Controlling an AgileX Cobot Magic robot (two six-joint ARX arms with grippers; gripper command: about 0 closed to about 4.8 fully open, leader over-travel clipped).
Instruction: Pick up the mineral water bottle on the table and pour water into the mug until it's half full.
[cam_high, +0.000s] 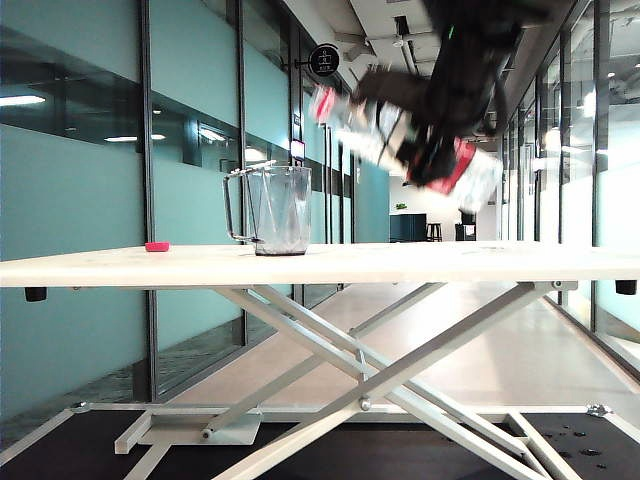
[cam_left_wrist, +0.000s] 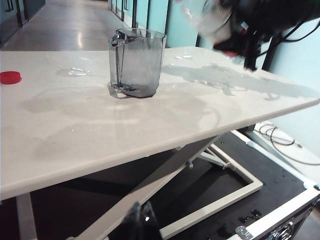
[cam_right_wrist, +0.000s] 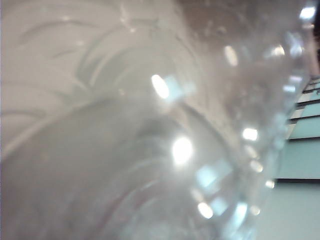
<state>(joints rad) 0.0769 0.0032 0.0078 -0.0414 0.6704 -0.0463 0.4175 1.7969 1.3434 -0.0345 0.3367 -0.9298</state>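
Right hand (cam_high: 440, 150) clamped around the mineral water bottle (cam_high: 400, 135), held tipped above the tabletop (cam_high: 400, 262) with its neck toward the mug (cam_high: 275, 210), which stands below and beside it, probably lining up the pour. Left hand: out of view, can't tell.

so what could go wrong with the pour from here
1. The right gripper holds the bottle tilted in the air, its neck right of the mug rather than over it; water could land on the table.
2. The bottle looks motion-blurred, so a fast swing might splash past the rim.
3. Wet patches already show on the table near the mug, which could let it slide if bumped.

The left gripper is out of view.
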